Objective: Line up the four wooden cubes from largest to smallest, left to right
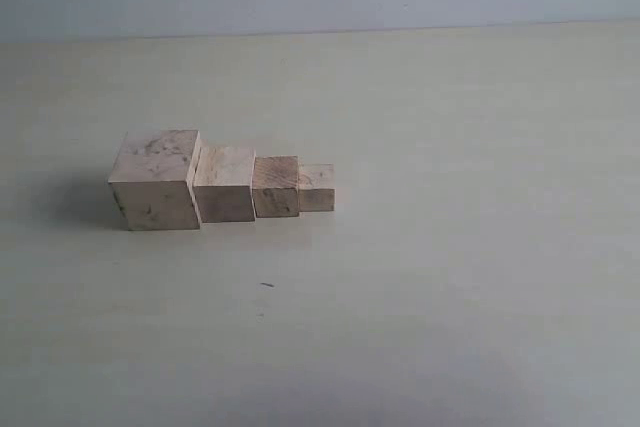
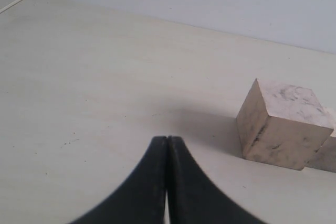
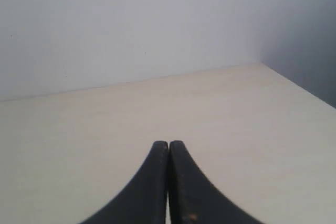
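The 4 wooden cubes sit in 1 row on the counter. They are already graded from the largest cube on the left to the smallest cube on the right, each seemingly touching its neighbour. The left gripper is pressed together and pinches nothing; it points across the counter, with the largest cube's smudged side near it. The right gripper is likewise pressed together and empty, facing bare counter with no cube in its view.

The task looks finished, so the main danger is judged to be any needless move. A sweep of the left arm toward the row could push the largest cube, and because the cubes abut, 1 shove would likely shift all 4. The largest cube also looks slightly turned against its neighbour, and trying to square it could knock the light smallest cube out of line.
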